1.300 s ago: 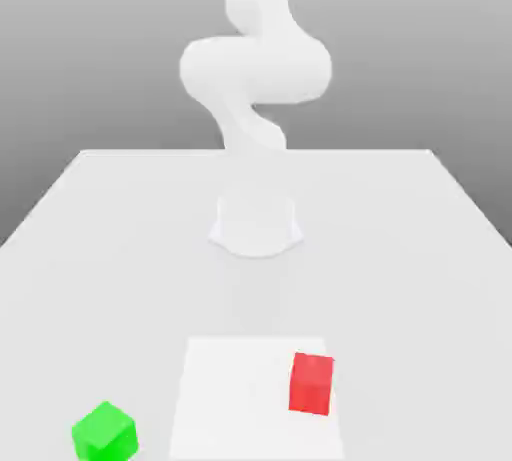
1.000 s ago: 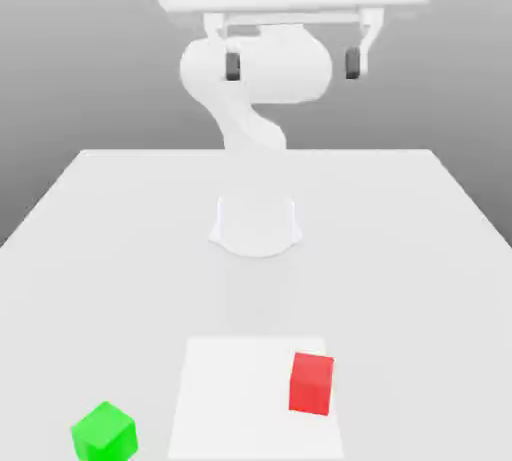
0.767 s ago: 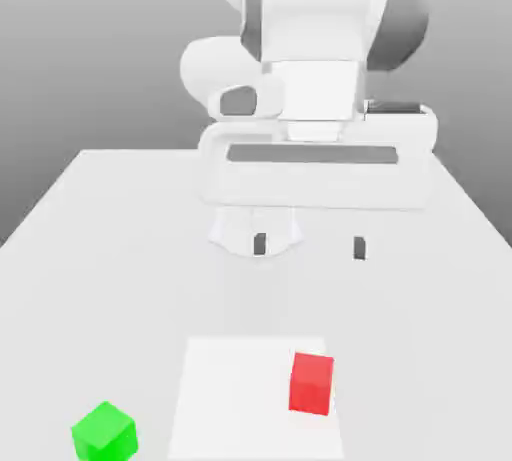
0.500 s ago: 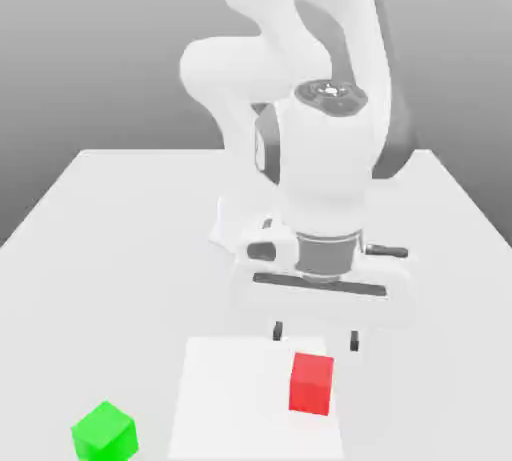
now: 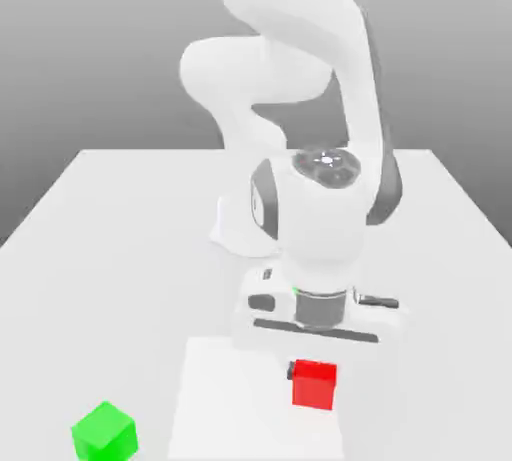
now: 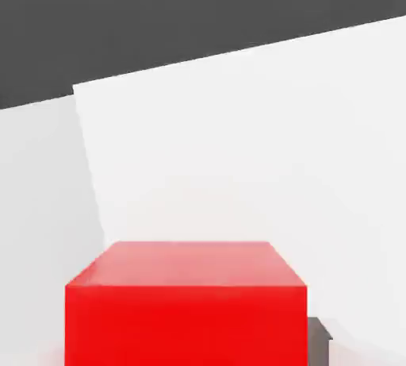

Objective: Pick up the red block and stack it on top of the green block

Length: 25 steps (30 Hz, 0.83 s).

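Pincer (image 5: 314, 373) now lower, closed on red block (image 5: 314, 386); green block (image 5: 104, 433) unmoved, well apart.

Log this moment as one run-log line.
tool: closed on red block | red block: at white square's edge, unstacked | green block: apart, exterior view's left

The robot's arm (image 5: 305, 9) is glossy white with rounded, tubular segments and dark grey patches at the wrist (image 5: 320, 199). A grey collar (image 5: 320, 308) joins the wide white hand (image 5: 315, 371), marked by a long black slot (image 5: 315, 331).
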### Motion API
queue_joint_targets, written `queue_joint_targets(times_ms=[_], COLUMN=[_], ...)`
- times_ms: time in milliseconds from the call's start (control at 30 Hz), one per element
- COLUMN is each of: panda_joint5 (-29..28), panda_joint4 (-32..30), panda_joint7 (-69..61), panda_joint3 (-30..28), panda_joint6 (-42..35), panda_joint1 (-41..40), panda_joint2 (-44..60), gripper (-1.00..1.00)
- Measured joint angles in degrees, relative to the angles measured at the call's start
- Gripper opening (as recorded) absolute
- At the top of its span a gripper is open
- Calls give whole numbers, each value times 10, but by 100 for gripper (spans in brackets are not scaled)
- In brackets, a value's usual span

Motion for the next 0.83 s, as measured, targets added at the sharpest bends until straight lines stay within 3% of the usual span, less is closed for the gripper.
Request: queue_joint_targets(times_ms=[100, 333, 467, 500, 700, 833], panda_joint5=[21, 50, 69, 72, 74, 62], panda_joint4=[14, 134, 172, 174, 175, 173], panda_joint7=[-22, -85, -108, -111, -112, -104], panda_joint3=[-10, -100, -115, -114, -113, -119], panda_joint6=[-48, -133, -94, -79, -72, -125], panda_joint1=[-20, -129, -164, -167, -168, -165], panda_joint2=[-34, 1, 78, 96, 104, 49], gripper=[-100, -100, -100, 100, 100, 100])
